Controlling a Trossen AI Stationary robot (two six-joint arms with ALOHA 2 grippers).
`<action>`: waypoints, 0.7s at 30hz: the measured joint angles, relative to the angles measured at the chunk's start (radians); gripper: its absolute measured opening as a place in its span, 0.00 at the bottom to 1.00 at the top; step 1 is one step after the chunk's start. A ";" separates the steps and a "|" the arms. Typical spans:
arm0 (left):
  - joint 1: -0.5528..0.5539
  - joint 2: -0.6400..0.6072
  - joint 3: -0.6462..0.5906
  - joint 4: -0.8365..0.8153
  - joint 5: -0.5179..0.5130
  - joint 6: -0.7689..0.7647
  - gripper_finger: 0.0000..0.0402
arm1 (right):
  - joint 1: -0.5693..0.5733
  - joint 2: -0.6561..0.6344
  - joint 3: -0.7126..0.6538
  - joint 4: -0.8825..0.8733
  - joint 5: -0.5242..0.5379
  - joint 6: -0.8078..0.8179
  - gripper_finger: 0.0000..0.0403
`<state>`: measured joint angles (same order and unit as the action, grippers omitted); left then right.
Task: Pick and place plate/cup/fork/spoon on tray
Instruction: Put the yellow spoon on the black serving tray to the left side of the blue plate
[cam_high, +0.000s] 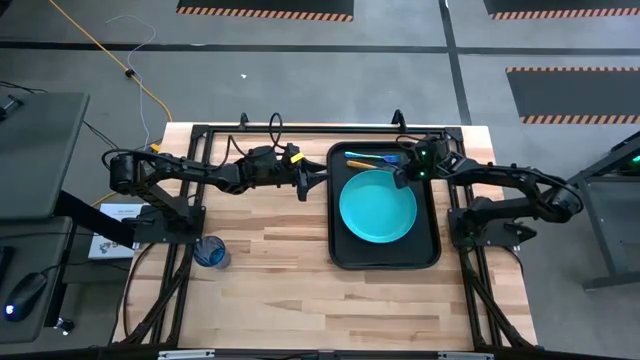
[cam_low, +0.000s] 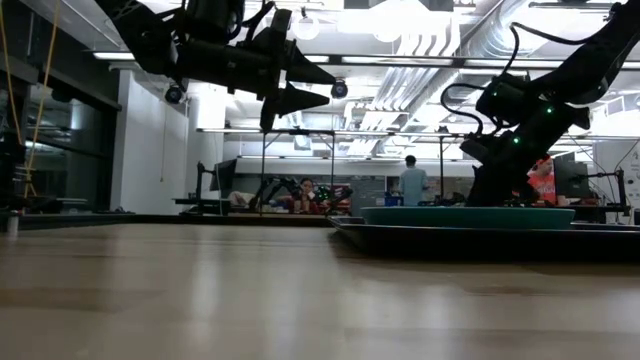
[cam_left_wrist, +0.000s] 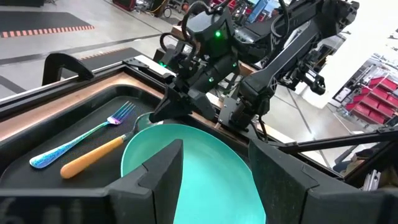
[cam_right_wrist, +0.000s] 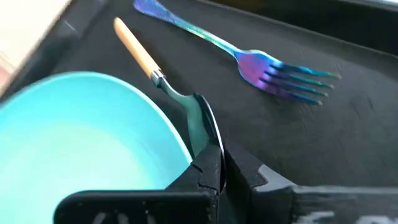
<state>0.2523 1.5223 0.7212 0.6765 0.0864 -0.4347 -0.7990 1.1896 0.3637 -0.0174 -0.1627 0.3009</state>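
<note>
Already on the tray (cam_high: 436, 225) lie the plate (cam_high: 377, 207), fork (cam_high: 372, 153) and spoon (cam_high: 366, 163); only the cup (cam_high: 211, 252), near the table's (cam_high: 280, 290) left edge, remains. Right pincer (cam_right_wrist: 214, 163) sits closed by the spoon; left pincer (cam_left_wrist: 214, 174), partly open, hovers beside the tray and would likely fetch it.

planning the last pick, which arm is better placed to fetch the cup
Left. The cup stands at the table's left edge, off the tray, beside the left arm's base. The right tool is over the tray, far across.
</note>
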 joint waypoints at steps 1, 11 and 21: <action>0.000 0.000 0.000 0.000 0.000 0.000 0.43 | 0.000 0.000 0.000 -0.012 0.011 -0.010 0.00; 0.000 0.000 0.000 0.000 0.000 0.001 0.43 | -0.035 0.000 0.000 -0.033 -0.054 -0.093 0.00; 0.000 0.000 0.000 0.000 0.000 0.001 0.43 | -0.029 0.000 0.000 -0.037 -0.135 -0.182 0.00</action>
<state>0.2523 1.5223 0.7212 0.6765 0.0864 -0.4339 -0.8284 1.1900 0.3634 -0.0549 -0.2982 0.1186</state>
